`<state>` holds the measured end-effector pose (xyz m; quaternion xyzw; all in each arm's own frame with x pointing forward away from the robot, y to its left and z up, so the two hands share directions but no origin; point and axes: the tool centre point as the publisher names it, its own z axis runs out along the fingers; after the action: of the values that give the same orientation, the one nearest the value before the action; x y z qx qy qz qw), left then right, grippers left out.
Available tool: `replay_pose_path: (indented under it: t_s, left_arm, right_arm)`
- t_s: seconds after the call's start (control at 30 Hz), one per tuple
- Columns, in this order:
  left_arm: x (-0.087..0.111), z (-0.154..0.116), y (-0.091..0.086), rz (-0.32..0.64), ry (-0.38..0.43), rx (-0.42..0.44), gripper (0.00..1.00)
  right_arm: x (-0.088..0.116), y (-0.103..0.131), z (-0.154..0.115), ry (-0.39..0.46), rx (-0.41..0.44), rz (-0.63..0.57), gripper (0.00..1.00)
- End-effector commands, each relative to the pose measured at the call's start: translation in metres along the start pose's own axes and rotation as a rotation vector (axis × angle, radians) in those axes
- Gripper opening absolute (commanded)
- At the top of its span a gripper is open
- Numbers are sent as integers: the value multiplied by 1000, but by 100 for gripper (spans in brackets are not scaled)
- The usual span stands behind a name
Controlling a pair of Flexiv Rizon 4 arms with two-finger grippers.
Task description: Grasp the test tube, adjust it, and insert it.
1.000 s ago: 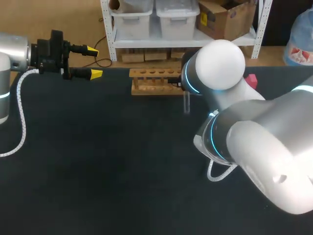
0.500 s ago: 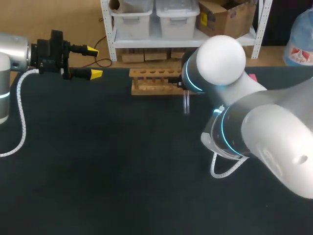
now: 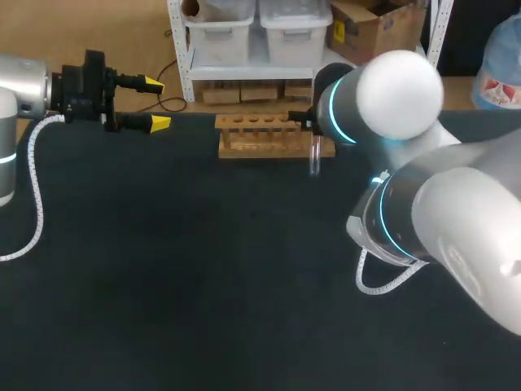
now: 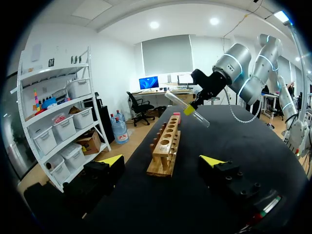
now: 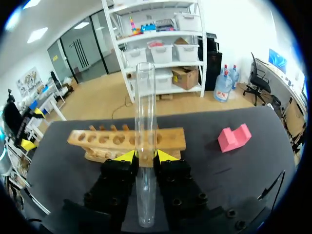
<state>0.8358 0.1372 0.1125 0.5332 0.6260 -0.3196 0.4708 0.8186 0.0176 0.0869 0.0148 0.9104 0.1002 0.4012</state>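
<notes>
A clear glass test tube (image 5: 145, 122) stands between my right gripper's (image 5: 145, 156) yellow-tipped fingers, which are shut on its lower half. In the head view the tube (image 3: 313, 159) hangs in front of the right end of the wooden rack (image 3: 260, 134), while my right arm's large joint hides part of the gripper itself. The rack (image 5: 126, 141) lies just ahead of the right gripper, with a row of empty holes. My left gripper (image 3: 155, 103) is open and empty at the table's back left. From there it faces along the rack (image 4: 165, 146) toward the tilted tube (image 4: 187, 108).
A pink block (image 5: 234, 137) lies on the black table (image 3: 163, 269), to the right of the rack. My right arm's bulky elbow (image 3: 399, 94) hangs over the table's right side. A white cable (image 3: 32, 195) trails from the left arm.
My right arm's elbow has swung to the right and back. The tube has risen slightly. The left arm has not moved.
</notes>
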Motion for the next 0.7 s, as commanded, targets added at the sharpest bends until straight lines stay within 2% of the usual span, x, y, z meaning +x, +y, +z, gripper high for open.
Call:
replay_pose_path:
  t_s: [0.03,0.13,0.37,0.7]
  left_arm:
    - [1,0,-1,2,-2,-1,100]
    - [1,0,-1,2,-2,-1,100]
    - [1,0,-1,2,-2,-1,100]
    - [1,0,-1,2,-2,-1,100]
  right_arm:
    - [-2,-5,-26,-136,-21,-7,0]
    - [-15,-3,-35,-211,-54,-20,0]
    - [-33,6,-38,-314,-107,-60,0]
    - [-53,16,-32,-408,-149,-77,0]
